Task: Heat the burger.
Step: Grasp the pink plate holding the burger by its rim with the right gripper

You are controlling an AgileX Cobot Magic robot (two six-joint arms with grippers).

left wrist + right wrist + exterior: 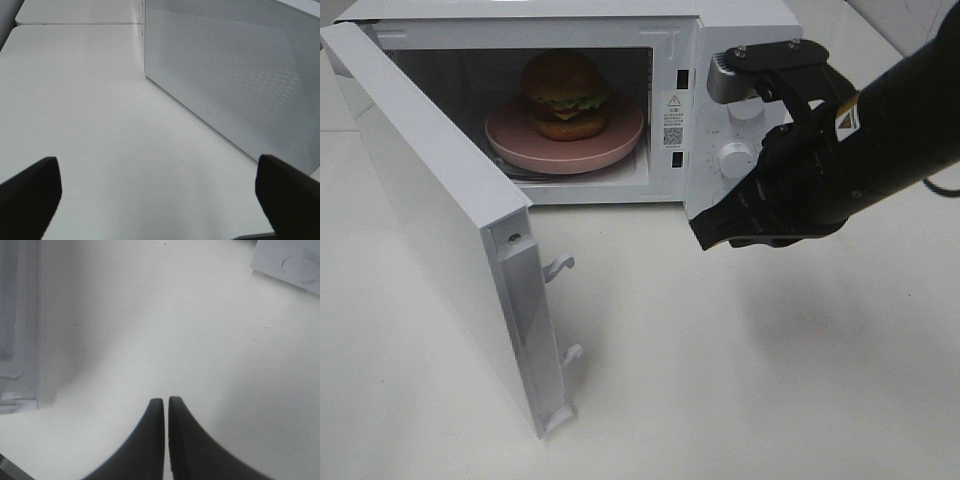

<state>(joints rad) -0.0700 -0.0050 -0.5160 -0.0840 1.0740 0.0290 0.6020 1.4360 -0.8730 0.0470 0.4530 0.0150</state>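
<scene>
white table (720, 400) bears the microwave (745, 30) with the burger (565, 92) already inside on its plate (505, 135), yet the door (430, 220) hangs open and needs shutting and the dial (735, 157) setting, right gripper (706, 236) pinched empty, left gripper (159, 172) spread wide, holding nothing

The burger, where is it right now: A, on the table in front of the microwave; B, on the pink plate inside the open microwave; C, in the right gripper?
B: the burger sits on the pink plate inside the microwave, whose door stands open.
</scene>
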